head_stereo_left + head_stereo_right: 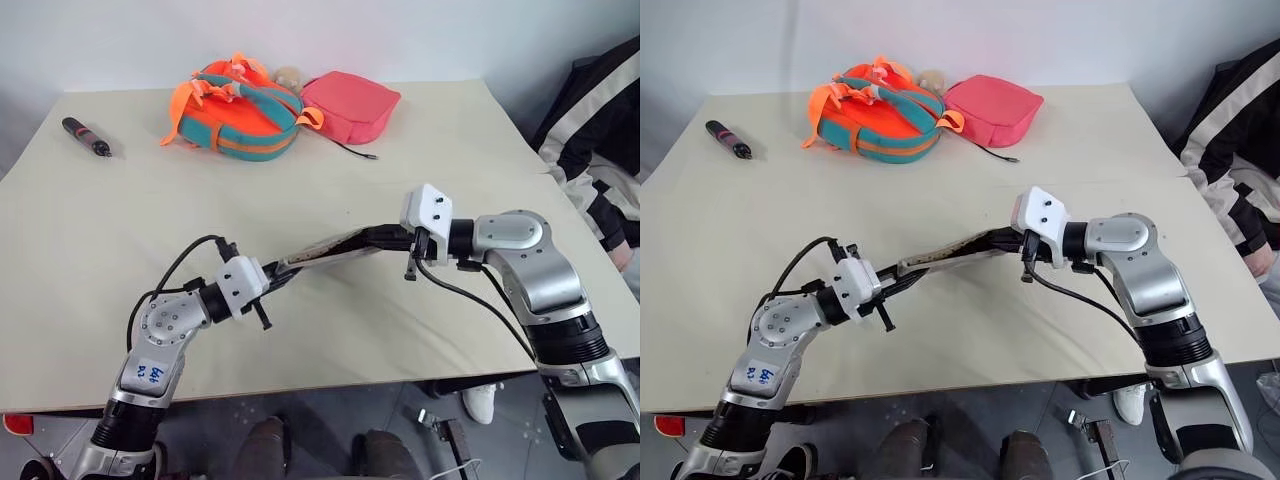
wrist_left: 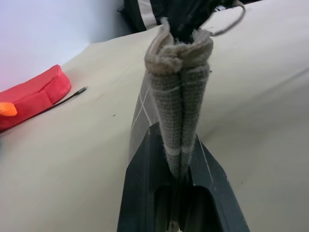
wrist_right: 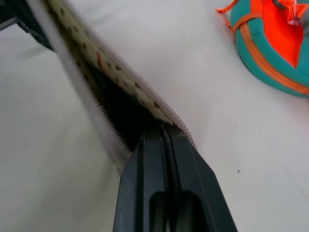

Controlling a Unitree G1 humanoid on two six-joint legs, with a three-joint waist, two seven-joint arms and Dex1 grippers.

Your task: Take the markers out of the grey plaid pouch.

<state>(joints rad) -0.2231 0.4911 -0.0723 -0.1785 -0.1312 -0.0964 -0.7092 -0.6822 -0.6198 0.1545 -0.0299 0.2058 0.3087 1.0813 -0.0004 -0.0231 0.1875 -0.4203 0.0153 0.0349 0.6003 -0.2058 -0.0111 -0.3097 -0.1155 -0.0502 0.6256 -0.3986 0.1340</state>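
**A:** What are the hands doing?

**B:** The left hand (image 2: 179, 166) has its two black fingers pinched tight on one end of the flat grey plaid fabric pouch (image 1: 325, 250); the coarse weave is folded and bunched between them. The right hand (image 3: 164, 140) has its shut fingers inside the open mouth at the other end, between the zipper teeth.

**A:** So where is the pouch?

**B:** Between the two hands, lifted clear of the smooth cream surface (image 1: 100, 250), slanting up toward the right hand. In the right wrist view its mouth gapes open, with a pale spotted lining and a dark inside. I cannot make out the markers.

**A:** And farther out?

**B:** At the far edge lies a rounded orange-and-teal fabric backpack (image 1: 240, 115) with orange straps, touching a soft pink rectangular pouch (image 1: 350, 105) that trails a thin dark cord. Far left rests a slim black pen-like tool (image 1: 87, 137) with a red band. A person's black-and-white striped sleeve (image 1: 590, 130) shows at the right.
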